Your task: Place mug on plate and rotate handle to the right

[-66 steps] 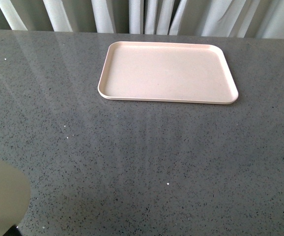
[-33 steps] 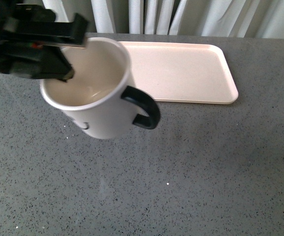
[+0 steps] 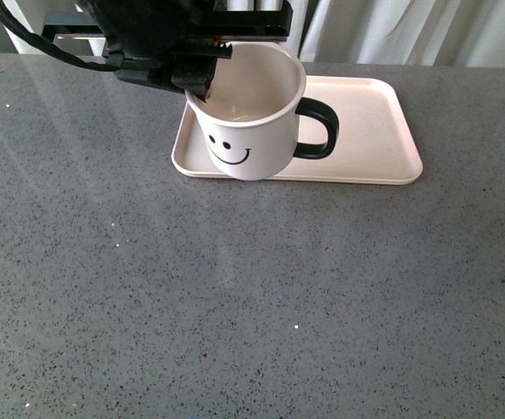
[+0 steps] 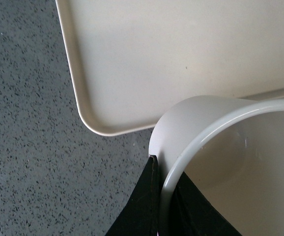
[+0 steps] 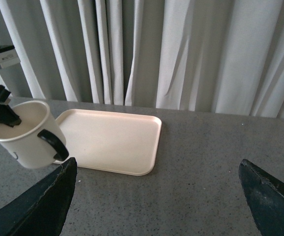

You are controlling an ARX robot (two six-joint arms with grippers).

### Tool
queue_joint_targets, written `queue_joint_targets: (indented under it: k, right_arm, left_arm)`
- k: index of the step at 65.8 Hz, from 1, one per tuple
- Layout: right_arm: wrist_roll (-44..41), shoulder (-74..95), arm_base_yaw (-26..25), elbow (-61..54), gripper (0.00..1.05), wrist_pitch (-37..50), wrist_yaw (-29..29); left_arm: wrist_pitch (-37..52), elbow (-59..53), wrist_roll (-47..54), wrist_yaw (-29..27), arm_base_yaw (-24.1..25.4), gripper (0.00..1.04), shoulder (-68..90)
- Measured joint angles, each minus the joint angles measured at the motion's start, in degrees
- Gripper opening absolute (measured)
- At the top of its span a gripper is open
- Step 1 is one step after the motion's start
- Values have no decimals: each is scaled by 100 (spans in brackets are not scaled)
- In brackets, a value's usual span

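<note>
Left gripper is clamped on the rim of the white smiley mug. The left wrist view shows one black finger outside the wall and the other inside. The mug hangs upright over the near-left corner of the pink-cream plate, its base overlapping the front rim. I cannot tell whether it touches. The face looks toward the robot, and the black handle points to the robot's right, over the plate. Right gripper hangs well apart from the plate with its fingers spread wide and nothing between them. The plate lies on a grey speckled countertop, with a pale curtain behind.
</note>
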Motion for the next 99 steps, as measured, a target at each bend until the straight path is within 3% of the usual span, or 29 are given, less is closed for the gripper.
queue_joint_targets:
  k: [39,49,67,84,99]
  right_arm:
    - [0,0,0,0,96,0,-2]
    - [0,0,0,0,96,0,-2]
    - [0,0,0,0,96,0,0]
    - [0,0,0,0,96,0,-2]
    - [0,0,0,0,96,0,-2]
  left_arm:
    - [-2,7,-70,-9,-7,2,2]
    - [-295,293,-267,-376,-7,2,138]
    - [-597,1904,-275,-313,-85,2,1222]
    - [-1510,3851,-358,-127,-157,2,2461]
    - [-1797,4428,-210,35,-170,2,2809]
